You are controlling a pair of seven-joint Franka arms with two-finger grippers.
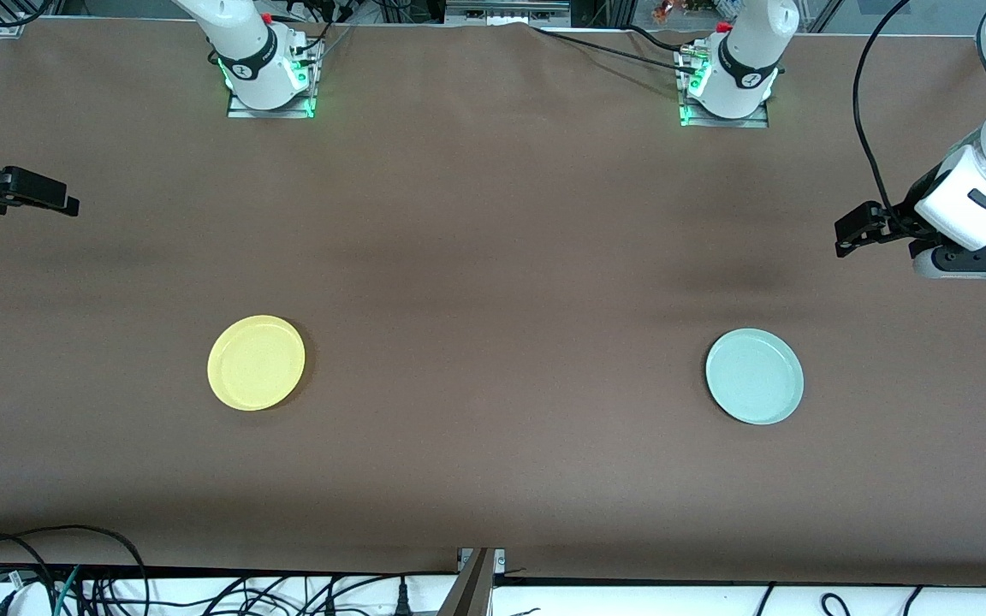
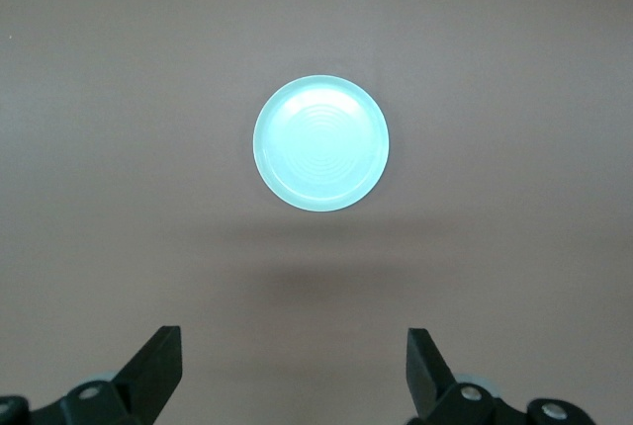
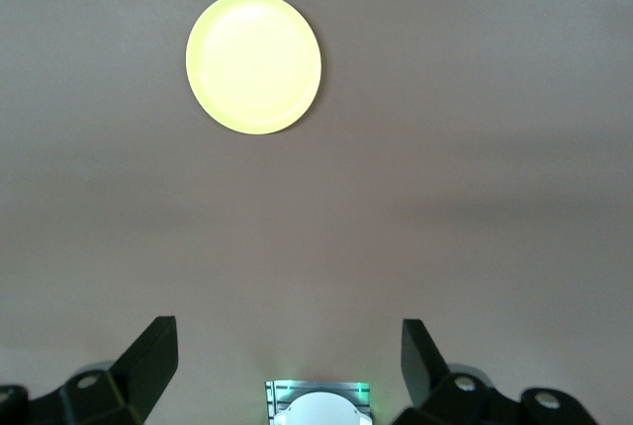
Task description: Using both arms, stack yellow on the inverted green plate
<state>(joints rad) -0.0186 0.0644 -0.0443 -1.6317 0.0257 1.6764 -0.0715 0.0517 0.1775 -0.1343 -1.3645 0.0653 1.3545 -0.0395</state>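
The yellow plate (image 1: 256, 363) lies flat on the brown table toward the right arm's end. It also shows in the right wrist view (image 3: 253, 61). The green plate (image 1: 754, 376) lies flat toward the left arm's end, far apart from the yellow one. In the left wrist view (image 2: 320, 143) faint concentric rings show on its face. My left gripper (image 1: 846, 235) hangs open and empty in the air over the table's end, and its jaws show wide apart in the left wrist view (image 2: 294, 366). My right gripper (image 1: 65, 204) hangs open and empty over the other end (image 3: 289, 361).
The arm bases (image 1: 270, 81) (image 1: 724, 90) stand at the table's edge farthest from the front camera. The right arm's base also shows in the right wrist view (image 3: 318, 407). Cables (image 1: 74, 582) lie along the edge nearest the camera. Bare brown cloth (image 1: 493, 359) lies between the plates.
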